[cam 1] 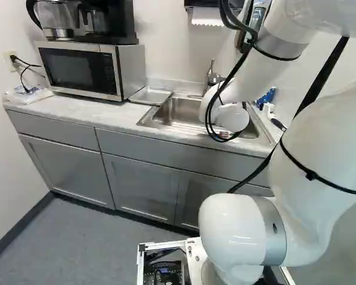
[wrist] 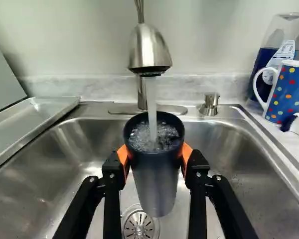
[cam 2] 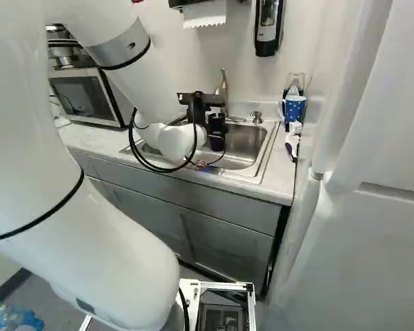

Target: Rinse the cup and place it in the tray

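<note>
Jaws clamped on black cup (wrist: 157,181), orange pads (wrist: 187,152) on its left and right sides. Cup's over the sink (wrist: 55,154), mouth up under the faucet (wrist: 148,50), water running in, bubbling inside. Drain (wrist: 139,226) below. Metal tray (wrist: 32,124) left of the basin, dotted blue mug (wrist: 291,94) on the countertop (cam 1: 77,108), right side.

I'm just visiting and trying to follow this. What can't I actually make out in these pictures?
- Inside bottom of the cup, wrist view: bubbling water covers it.
- Cup and tool, left base view: behind the arm.
- Part of the drain, wrist view: behind the cup.
- Part of the tray, wrist view: cut off by the edge.
- Label print, wrist view: too small.
</note>
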Controlling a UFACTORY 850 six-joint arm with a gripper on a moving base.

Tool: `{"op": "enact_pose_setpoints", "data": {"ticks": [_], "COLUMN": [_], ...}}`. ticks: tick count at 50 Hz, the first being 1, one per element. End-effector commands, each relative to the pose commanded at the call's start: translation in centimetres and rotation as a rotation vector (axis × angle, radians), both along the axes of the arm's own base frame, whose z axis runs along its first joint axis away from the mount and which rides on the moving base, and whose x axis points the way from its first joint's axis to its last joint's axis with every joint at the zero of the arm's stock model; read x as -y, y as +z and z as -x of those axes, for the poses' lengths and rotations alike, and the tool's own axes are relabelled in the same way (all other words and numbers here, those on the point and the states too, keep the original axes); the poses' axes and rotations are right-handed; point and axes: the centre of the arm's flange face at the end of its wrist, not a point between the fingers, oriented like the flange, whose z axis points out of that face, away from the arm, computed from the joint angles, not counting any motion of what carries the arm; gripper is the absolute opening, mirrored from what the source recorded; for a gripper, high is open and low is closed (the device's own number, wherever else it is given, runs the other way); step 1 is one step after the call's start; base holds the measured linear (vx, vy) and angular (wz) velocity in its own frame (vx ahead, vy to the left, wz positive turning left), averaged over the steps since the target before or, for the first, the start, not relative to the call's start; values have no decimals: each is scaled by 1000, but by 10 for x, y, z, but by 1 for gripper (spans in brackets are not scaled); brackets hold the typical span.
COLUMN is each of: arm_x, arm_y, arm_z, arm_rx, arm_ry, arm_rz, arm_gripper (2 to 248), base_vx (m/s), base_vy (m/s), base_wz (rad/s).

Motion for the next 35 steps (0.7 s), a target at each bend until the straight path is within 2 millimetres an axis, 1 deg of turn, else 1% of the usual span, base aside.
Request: {"op": "enact_pose_setpoints", "data": {"ticks": [20, 35], "arm_x": [-1, -19], "arm_y": [0, 0], "arm_z": [0, 1], "arm_rx": [0, 0], "arm_ry": [4, 46], "arm_rz": [0, 0], "arm_gripper": [122, 122], "base_vx": [0, 0], "base_vy": [0, 0], "base_wz": [0, 0]}}
